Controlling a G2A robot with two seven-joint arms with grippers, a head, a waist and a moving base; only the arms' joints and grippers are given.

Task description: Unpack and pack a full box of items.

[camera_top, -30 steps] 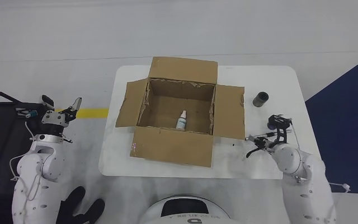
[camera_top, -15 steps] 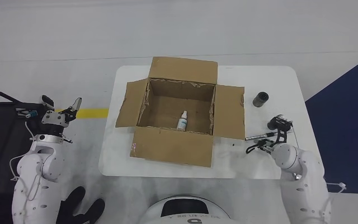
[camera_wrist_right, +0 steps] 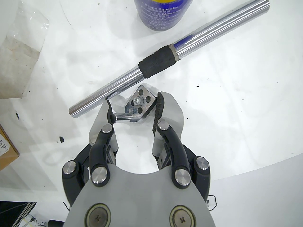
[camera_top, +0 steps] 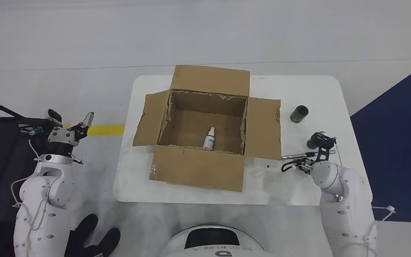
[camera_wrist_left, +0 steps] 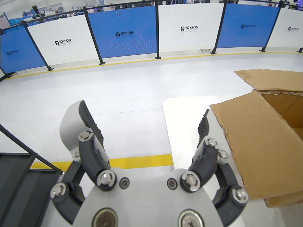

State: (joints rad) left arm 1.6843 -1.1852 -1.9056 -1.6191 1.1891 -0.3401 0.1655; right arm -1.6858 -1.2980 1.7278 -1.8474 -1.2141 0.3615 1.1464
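An open cardboard box (camera_top: pixel 205 168) stands on the white table (camera_top: pixel 302 193), with a small white bottle (camera_top: pixel 209 138) on its floor. To the box's right lie a chrome rod with a black band (camera_wrist_right: pixel 165 60) (camera_top: pixel 292 156) and a small perforated metal bracket (camera_wrist_right: pixel 139 106). A blue-and-yellow spray can (camera_wrist_right: pixel 163 1) (camera_top: pixel 320 139) stands just beyond them. My right gripper (camera_wrist_right: pixel 134 111) (camera_top: pixel 297 164) is low over the table, its fingers closing around the bracket's two sides. My left gripper (camera_wrist_left: pixel 148 119) (camera_top: pixel 69 125) hangs open and empty off the table's left side, beside the box's left flap (camera_wrist_left: pixel 251 147).
A dark short cylinder (camera_top: pixel 298 114) stands at the table's right rear. A clear plastic bag (camera_wrist_right: pixel 21 55) lies between the rod and the box. The table's near right edge (camera_wrist_right: pixel 272 164) runs close behind my right gripper. A black rack (camera_wrist_left: pixel 21 183) sits by the left arm.
My right arm has shifted a little, its gripper staying by the rod and drawing slightly toward the box. The left arm and the box are unchanged.
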